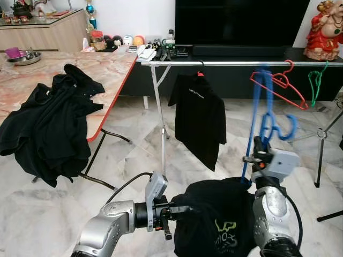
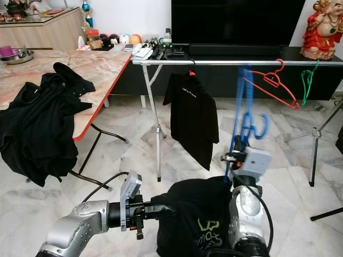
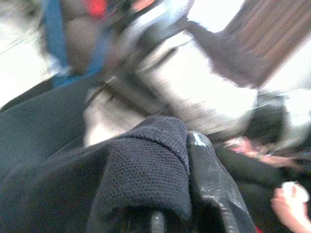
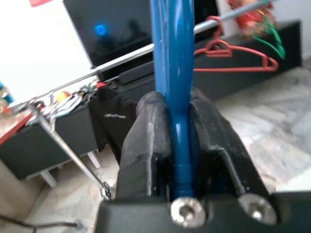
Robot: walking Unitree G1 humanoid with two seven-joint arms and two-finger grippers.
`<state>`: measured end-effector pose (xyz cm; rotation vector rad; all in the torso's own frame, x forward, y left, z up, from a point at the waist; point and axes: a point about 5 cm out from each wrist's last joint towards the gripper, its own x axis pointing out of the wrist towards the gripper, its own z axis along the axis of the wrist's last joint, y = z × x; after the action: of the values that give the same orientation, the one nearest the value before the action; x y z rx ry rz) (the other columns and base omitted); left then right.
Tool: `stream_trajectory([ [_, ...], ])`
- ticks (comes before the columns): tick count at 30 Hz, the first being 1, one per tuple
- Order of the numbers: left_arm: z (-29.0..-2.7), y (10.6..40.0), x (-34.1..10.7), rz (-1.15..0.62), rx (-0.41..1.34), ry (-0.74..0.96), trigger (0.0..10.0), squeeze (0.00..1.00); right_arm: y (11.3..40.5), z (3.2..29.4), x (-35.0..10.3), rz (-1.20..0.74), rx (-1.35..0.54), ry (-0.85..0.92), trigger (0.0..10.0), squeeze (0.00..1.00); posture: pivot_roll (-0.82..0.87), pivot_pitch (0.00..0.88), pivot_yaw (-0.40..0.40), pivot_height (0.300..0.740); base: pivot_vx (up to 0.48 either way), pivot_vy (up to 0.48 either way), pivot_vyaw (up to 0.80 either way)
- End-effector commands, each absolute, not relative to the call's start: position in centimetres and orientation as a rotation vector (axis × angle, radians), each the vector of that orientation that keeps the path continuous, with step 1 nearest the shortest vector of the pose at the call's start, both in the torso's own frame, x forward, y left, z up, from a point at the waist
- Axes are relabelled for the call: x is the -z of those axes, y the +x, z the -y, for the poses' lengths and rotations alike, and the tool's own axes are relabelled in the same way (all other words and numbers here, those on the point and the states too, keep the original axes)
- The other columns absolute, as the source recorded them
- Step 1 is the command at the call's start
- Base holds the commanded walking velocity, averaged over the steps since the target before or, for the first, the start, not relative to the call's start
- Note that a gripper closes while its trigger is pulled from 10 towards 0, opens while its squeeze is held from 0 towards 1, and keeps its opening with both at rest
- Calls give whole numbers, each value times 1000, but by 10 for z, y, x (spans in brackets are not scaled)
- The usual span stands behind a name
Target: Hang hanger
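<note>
The blue hanger [image 1: 263, 115] is off the rail [image 1: 241, 63] and not yet hung: you see it held upright below the rail, its hook blurred, at about 2 o'clock from the black garment [image 1: 214, 217] draped over its lower part. What is left, by this reading, is to get the hanger's other end into the garment, then raise the hook over the rail and release. Already on the rail are a black T-shirt [image 1: 196, 118], a red hanger [image 1: 278, 85] and a green hanger [image 1: 316, 80].

Right end effector [image 4: 179, 133]: fingers pressed together on the blue hanger's shaft, which runs straight up between the pads (the grip looks firm and centred).

Left end effector [image 1: 179, 210]: it reaches in from 9 o'clock with its fingers [image 3: 214, 179] pinching a fold of the black garment; the wrist view shows knit cloth wrapped against one finger.

More black clothing [image 1: 48, 126] lies on the table [image 1: 107, 67] at 10 o'clock.
</note>
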<state>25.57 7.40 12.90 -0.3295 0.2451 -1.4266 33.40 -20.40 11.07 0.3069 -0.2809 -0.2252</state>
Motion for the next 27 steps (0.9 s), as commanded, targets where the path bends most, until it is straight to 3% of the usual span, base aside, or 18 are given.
stream_trajectory([
  [1,-54,241,-157,-147,1569,-371,0,0,342,213,-118,279,260,371,10000,0,37,44,6,740,0,0,0],
  [5,-36,223,-176,-82,1665,-456,0,0,349,208,-99,138,254,712,10000,0,38,41,4,740,0,0,0],
  [7,-32,220,-179,-76,1674,-473,0,0,350,207,-95,123,267,814,10000,0,46,41,2,740,0,0,0],
  [14,-29,207,-174,-142,1674,-486,0,0,355,201,-84,114,279,1451,10000,0,53,43,6,740,0,0,0],
  [16,-30,207,-174,-149,1668,-482,0,0,355,201,-84,120,269,1463,10000,0,53,43,6,740,0,0,0],
  [23,-71,245,-127,-331,1307,-203,0,0,345,225,-82,255,264,1600,10000,0,49,48,8,740,0,0,0],
  [27,-87,252,-103,-447,1211,4,0,0,340,236,-80,285,292,1529,10000,0,49,49,7,740,0,0,0],
])
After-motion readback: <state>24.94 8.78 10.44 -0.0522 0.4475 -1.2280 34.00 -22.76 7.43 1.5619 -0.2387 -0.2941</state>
